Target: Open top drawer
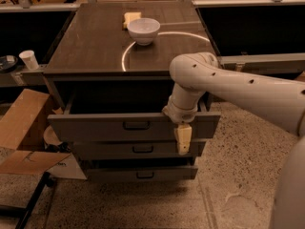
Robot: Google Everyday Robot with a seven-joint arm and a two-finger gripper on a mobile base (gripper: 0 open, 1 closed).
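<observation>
The top drawer [95, 128] of the grey cabinet stands pulled out, with its dark inside showing behind the front. Its black bar handle [136, 125] sits at the centre of the front. My gripper [183, 138] hangs at the drawer front's upper edge, right of the handle, and its cream tip reaches down over the front panel. The white arm [228, 85] comes in from the right and hides the drawer's right inner corner.
Two shorter drawers, the middle one [143, 149] shut and the bottom one [138, 174] partly open, are below. A white bowl [143, 30] and a yellow block [131, 18] sit on the cabinet top. A cardboard box [19, 128] and a black stand leg [28, 204] are on the floor at left. A paper cup [29, 59] stands on the left ledge.
</observation>
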